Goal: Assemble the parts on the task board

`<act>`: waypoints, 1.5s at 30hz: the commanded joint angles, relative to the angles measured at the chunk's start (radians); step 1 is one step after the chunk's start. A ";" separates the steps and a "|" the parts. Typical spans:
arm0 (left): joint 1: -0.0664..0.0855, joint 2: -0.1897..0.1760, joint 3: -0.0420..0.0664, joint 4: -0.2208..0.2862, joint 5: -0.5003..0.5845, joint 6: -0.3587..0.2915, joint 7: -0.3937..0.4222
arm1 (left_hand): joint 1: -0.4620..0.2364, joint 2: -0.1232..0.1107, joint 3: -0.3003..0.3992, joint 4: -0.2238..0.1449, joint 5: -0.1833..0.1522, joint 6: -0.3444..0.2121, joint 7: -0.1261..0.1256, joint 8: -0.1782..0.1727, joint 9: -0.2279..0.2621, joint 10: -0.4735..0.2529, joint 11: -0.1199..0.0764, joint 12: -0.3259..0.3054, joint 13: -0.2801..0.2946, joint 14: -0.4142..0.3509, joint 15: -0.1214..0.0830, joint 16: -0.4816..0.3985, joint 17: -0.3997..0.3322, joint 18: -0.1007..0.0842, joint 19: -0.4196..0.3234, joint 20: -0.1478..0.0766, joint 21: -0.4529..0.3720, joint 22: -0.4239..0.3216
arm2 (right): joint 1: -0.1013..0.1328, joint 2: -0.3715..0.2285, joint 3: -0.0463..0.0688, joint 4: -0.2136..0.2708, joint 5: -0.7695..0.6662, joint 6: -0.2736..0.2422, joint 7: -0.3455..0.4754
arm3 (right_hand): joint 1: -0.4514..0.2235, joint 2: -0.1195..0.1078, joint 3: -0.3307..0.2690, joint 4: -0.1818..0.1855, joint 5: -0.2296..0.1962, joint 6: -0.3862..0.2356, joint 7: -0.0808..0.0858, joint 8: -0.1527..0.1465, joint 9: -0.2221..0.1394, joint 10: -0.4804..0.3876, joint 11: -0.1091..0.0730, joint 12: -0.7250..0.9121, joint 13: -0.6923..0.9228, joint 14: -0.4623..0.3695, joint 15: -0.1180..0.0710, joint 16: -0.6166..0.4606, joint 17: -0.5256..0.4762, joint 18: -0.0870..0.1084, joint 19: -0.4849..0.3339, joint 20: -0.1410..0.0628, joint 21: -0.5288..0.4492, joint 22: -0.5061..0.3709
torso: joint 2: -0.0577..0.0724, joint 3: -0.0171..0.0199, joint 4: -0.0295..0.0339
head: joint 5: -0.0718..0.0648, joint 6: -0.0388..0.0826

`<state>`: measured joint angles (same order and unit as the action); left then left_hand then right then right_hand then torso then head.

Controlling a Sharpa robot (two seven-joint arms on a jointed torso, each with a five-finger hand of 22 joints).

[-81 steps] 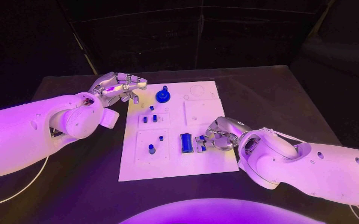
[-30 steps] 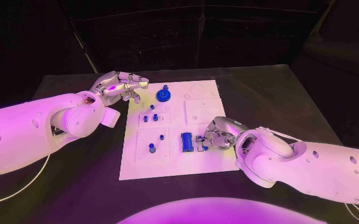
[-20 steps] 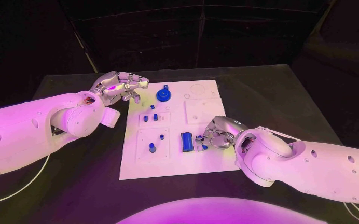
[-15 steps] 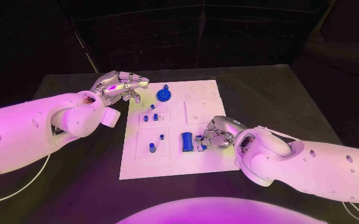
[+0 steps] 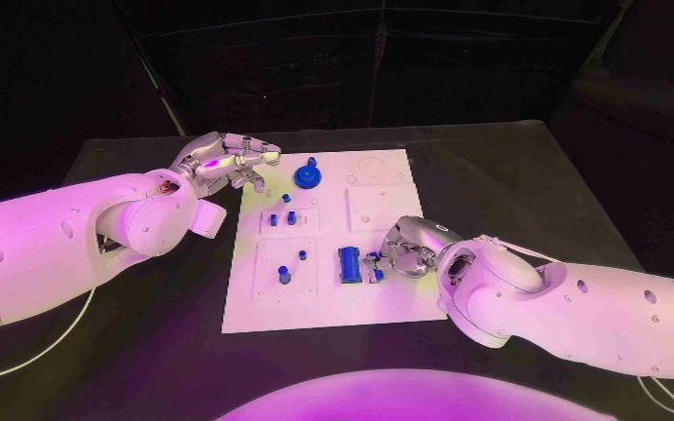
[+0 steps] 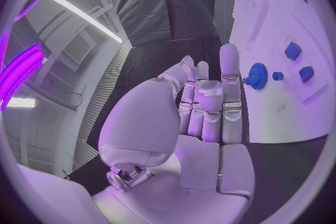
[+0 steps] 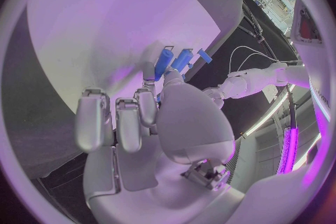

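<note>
My right robot hand (image 5: 397, 248) hovers over the task board (image 5: 377, 302), fingers curled beside the blue block (image 5: 347, 264); whether they pinch a part, I cannot tell. My left robot hand (image 5: 225, 161) hovers off the board's far-left corner, fingers loosely apart, holding nothing, near the blue gear (image 5: 308, 180).

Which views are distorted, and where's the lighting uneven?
Both wrist views: fisheye, the task board edges bow. Head view: straight lines hold; magenta light washes both arms, with a yellowish patch on the board's left edge beside the left hand.

Black table (image 5: 520, 177); white task board (image 5: 379, 211) flat at its middle, small blue parts on board.
</note>
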<state>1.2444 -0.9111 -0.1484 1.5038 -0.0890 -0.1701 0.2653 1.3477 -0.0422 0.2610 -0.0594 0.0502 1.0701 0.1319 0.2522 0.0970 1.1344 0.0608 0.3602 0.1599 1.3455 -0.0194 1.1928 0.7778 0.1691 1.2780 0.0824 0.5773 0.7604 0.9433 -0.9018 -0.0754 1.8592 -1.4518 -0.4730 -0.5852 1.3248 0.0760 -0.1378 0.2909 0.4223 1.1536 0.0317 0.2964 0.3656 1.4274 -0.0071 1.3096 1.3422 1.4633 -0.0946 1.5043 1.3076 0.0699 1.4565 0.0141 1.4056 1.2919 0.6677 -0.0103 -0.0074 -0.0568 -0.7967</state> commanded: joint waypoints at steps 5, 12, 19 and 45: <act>0.001 0.000 0.001 0.002 0.002 0.011 0.007 | 0.003 0.009 0.006 0.001 -0.002 -0.007 -0.002 0.003 -0.001 -0.006 -0.002 0.004 0.000 -0.007 0.001 -0.003 0.001 0.012 -0.007 0.000 -0.004 -0.001 | 0.000 0.001 -0.001 0.004 -0.003 0.017 0.000 | -0.070 -0.010 -0.038 0.000 -0.017 0.009 0.000 0.003 0.005 0.055 -0.033 0.006 0.045 0.087 -0.005 0.003 0.157 -0.012 0.000 -0.001 0.005 0.002 | -0.001 0.0006 -0.0006 | 0.000 -0.001; 0.001 0.000 0.001 0.001 0.002 0.011 0.006 | 0.003 0.009 0.006 0.001 -0.002 -0.007 -0.002 0.003 -0.001 -0.006 -0.002 0.004 0.000 -0.007 0.001 -0.003 0.001 0.012 -0.007 0.000 -0.004 -0.001 | 0.000 -0.003 -0.001 0.012 -0.003 0.016 0.002 | -0.111 -0.011 -0.068 0.001 -0.046 0.012 -0.001 0.003 0.009 0.057 -0.033 0.006 0.048 0.088 -0.005 0.004 0.159 -0.012 0.000 -0.001 0.006 0.004 | -0.001 0.0008 -0.0009 | 0.000 -0.001; 0.001 0.000 0.001 0.000 0.002 0.010 0.006 | 0.003 0.009 0.006 0.001 -0.002 -0.007 -0.002 0.003 -0.001 -0.006 -0.002 0.004 0.000 -0.007 0.001 -0.003 0.001 0.012 -0.007 0.000 -0.004 -0.001 | -0.001 -0.008 -0.001 0.022 -0.005 0.012 0.004 | -0.128 -0.007 -0.080 0.001 -0.055 0.013 -0.001 0.003 0.011 0.057 -0.033 0.006 0.049 0.088 -0.005 0.004 0.159 -0.012 0.000 -0.001 0.006 0.004 | -0.001 0.0006 -0.0010 | -0.001 0.000; 0.001 0.001 0.001 -0.004 0.002 0.011 0.006 | 0.003 0.009 0.006 0.001 -0.002 -0.007 -0.002 0.003 -0.001 -0.006 -0.002 0.004 0.000 -0.007 0.001 -0.003 0.001 0.012 -0.007 0.000 -0.004 -0.001 | -0.001 -0.066 -0.001 0.026 0.043 0.069 0.138 | 0.006 -0.057 -0.104 -0.069 -0.190 -0.020 0.014 -0.016 0.016 0.035 -0.020 -0.039 0.029 0.083 0.005 -0.010 0.138 -0.005 -0.017 0.008 -0.015 -0.024 | 0.000 0.0006 -0.0002 | -0.003 0.008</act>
<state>1.2445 -0.9105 -0.1484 1.4996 -0.0890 -0.1696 0.2646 1.3477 -0.0422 0.2610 -0.0594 0.0501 1.0701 0.1319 0.2522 0.0975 1.1344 0.0608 0.3602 0.1599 1.3455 -0.0194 1.1928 0.7779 0.1691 1.2780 0.0825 0.5773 0.7604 0.9421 -0.9693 -0.0763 1.8863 -1.4177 -0.4309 -0.4806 1.3178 0.0178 -0.2428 0.2280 0.2358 1.1374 0.0448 0.2853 0.3809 1.4560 -0.0284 1.2741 1.3178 1.4633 -0.0943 1.4987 1.3073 0.0697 1.4455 0.0177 1.3939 1.2681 0.6663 -0.0101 -0.0078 -0.0594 -0.7882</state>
